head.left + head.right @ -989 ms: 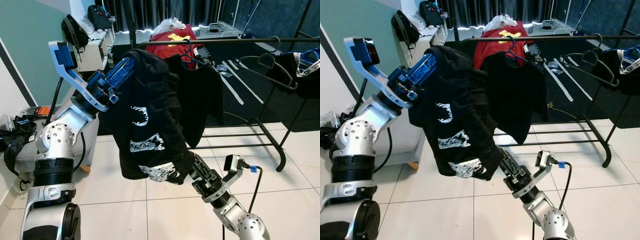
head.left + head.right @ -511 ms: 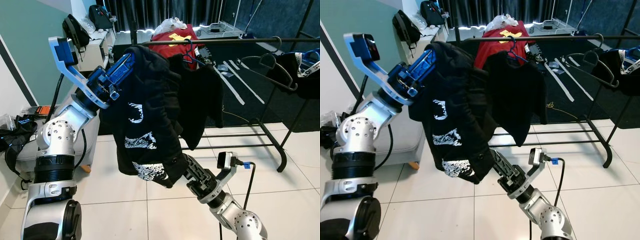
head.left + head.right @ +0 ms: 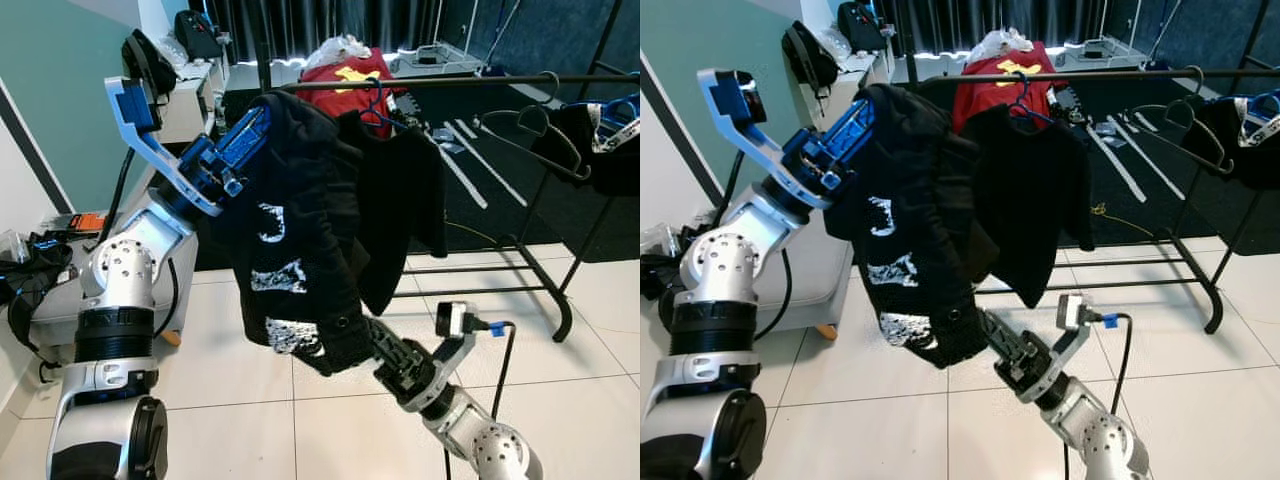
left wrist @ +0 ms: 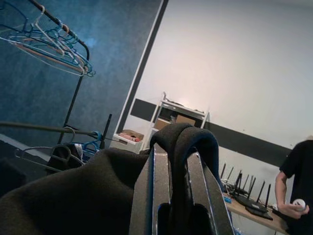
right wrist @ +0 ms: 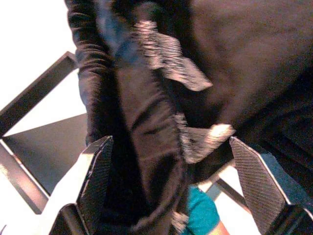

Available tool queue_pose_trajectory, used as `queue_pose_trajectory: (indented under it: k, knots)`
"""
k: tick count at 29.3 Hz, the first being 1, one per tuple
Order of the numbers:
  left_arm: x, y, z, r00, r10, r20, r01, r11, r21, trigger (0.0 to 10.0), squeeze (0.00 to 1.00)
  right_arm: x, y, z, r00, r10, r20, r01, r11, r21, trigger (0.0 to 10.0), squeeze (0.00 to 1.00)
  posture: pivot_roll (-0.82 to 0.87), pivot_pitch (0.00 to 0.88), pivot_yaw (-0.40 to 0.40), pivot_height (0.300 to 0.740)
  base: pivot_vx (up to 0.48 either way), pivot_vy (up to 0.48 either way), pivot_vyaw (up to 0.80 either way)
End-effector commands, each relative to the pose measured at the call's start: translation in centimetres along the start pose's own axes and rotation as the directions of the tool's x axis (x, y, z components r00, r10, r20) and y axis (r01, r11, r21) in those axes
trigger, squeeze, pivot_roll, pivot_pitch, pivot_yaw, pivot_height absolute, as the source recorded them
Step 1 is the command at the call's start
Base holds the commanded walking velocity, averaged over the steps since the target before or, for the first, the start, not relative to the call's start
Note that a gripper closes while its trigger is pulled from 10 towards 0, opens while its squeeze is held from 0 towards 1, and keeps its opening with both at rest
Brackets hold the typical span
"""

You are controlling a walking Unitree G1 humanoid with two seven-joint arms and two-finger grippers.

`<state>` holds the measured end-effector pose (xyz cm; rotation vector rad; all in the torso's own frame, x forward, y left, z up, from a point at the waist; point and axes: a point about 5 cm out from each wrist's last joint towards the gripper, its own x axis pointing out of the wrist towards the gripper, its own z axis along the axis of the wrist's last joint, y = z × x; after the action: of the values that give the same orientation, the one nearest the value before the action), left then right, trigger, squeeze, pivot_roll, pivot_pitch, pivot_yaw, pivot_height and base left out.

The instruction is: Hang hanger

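Below the rail (image 3: 480, 82), the left gripper (image 3: 262, 115) pinched the limp hoodie (image 3: 300, 230) high; right gripper (image 3: 372, 345) gaped around its hem.

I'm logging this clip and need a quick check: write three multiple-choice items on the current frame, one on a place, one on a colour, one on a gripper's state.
1. Where is the left gripper?
A. Raised at the top of the black printed garment, near the rack rail
B. Down on the tiled floor
C. On the empty hanger at the rail's far end

2. What colour is the hanger carrying the small black shirt already on the rail?
A. White
B. Blue
C. Yellow

3. How do the right gripper's fingers stand?
A. Pressed shut on the rail
B. Shut on a blue hanger
C. Spread apart, with the garment's lower edge between them

Answers: 1 A, the head views show the left arm lifted with the garment draped from it beside the rail. 2 B, its blue hook sits over the rail. 3 C, the right wrist view shows both fingers wide apart either side of the fabric.
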<state>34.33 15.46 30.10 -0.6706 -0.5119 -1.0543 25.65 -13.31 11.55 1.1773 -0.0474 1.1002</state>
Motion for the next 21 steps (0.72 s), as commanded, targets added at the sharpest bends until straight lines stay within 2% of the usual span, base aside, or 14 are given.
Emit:
queue_pose_trajectory:
  k: [1, 9, 13, 14, 15, 18, 21]
  knots:
    - [0.2, 0.1, 0.7, 0.999, 0.008, 0.043, -0.009, 1.000, 0.019, 10.0, 0.00, 0.0, 0.6, 0.3, 0.999, 0.017, 0.034, -0.017, 1.000, 0.003, 10.0, 0.00, -0.01, 0.000, 0.072, 0.740, 0.000, 0.000, 0.00]
    - [0.1, 0.4, 0.6, 0.998, 0.025, 0.050, -0.026, 1.000, 0.012, 10.0, 0.00, -0.2, 0.8, 0.4, 0.999, 0.015, 0.037, -0.015, 1.000, -0.002, 10.0, 0.00, -0.01, 0.000, 0.067, 0.740, 0.000, 0.000, 0.00]
    - [-0.2, 0.6, 0.6, 0.997, 0.043, 0.069, -0.043, 0.999, 0.002, 10.0, 0.00, -0.5, 0.6, -0.5, 0.999, -0.006, -0.038, 0.006, 1.000, -0.004, 10.0, 0.00, -0.02, 0.000, 0.062, 0.740, 0.000, 0.000, 0.00]
    - [-0.3, 0.7, 0.7, 0.995, 0.051, 0.081, -0.051, 0.999, -0.003, 10.0, 0.00, -0.7, 0.2, -1.3, 0.995, -0.029, -0.092, 0.029, 1.000, 0.002, 10.0, 0.00, -0.01, 0.000, 0.061, 0.740, 0.000, 0.000, 0.00]
    - [-0.3, 0.7, 0.7, 0.995, 0.051, 0.081, -0.051, 0.999, -0.003, 10.0, 0.00, -0.7, 0.2, -1.3, 0.995, -0.029, -0.092, 0.029, 1.000, 0.002, 10.0, 0.00, -0.01, 0.000, 0.061, 0.740, 0.000, 0.000, 0.00]
    - [-0.4, 0.8, 0.9, 0.993, 0.061, 0.100, -0.061, 0.998, -0.008, 10.0, 0.00, -1.0, -0.5, -2.3, 0.983, -0.067, -0.174, 0.069, 0.998, 0.003, 10.0, 0.00, -0.01, 0.000, 0.058, 0.740, 0.000, 0.000, 0.00]
    - [-0.4, 1.0, 1.0, 0.992, 0.067, 0.110, -0.066, 0.998, -0.011, 10.0, 0.00, -1.1, -0.9, -2.5, 0.976, -0.096, -0.193, 0.097, 0.995, -0.003, 10.0, 0.00, -0.02, 0.000, 0.059, 0.740, 0.000, 0.000, 0.00]
